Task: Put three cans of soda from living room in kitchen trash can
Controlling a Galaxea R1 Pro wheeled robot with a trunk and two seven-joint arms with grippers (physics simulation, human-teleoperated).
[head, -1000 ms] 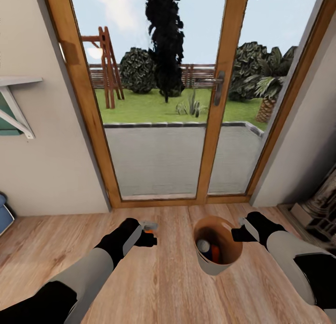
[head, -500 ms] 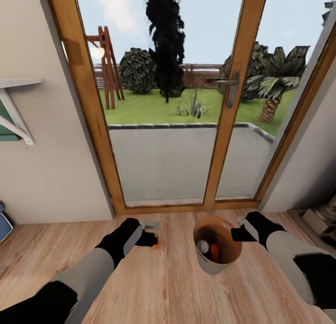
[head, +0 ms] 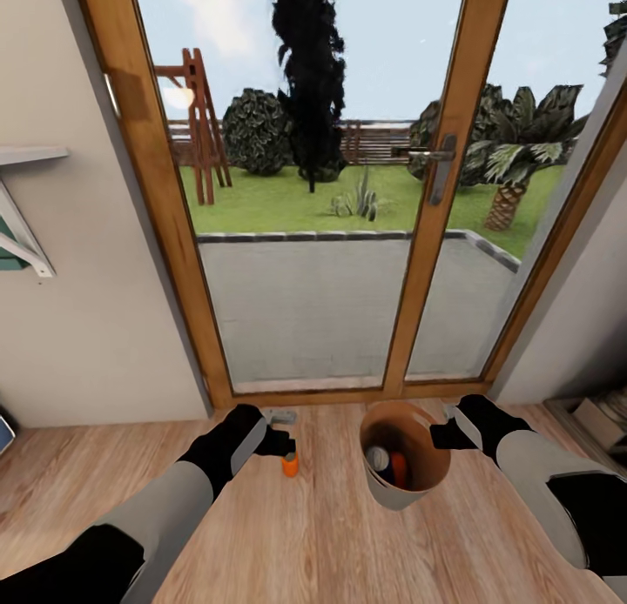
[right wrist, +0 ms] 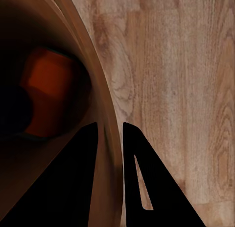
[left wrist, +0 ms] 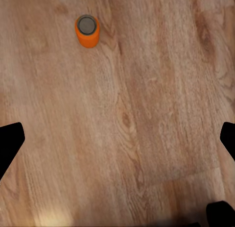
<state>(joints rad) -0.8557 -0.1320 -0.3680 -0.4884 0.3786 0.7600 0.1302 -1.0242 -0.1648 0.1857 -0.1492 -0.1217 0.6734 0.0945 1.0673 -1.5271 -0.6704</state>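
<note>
Plank floor (head: 313, 534), glass doors (head: 331, 195), beige walls (head: 78, 343)

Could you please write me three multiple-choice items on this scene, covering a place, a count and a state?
1. Where is the loose orange can?
A. Inside the bin
B. On the plank floor, beside the bin
C. On a wall shelf

2. How many cans show inside the bin?
A. None
B. Two
C. Four

3. How is the left end effector?
A. Open, holding nothing
B. Shut on a can
C. Shut on the bin's rim

Answers: 1 B, the left wrist view shows it upright on the planks. 2 B, a blue can and a second orange can lie inside. 3 A, its fingers stand wide apart with only floor between them.
</note>
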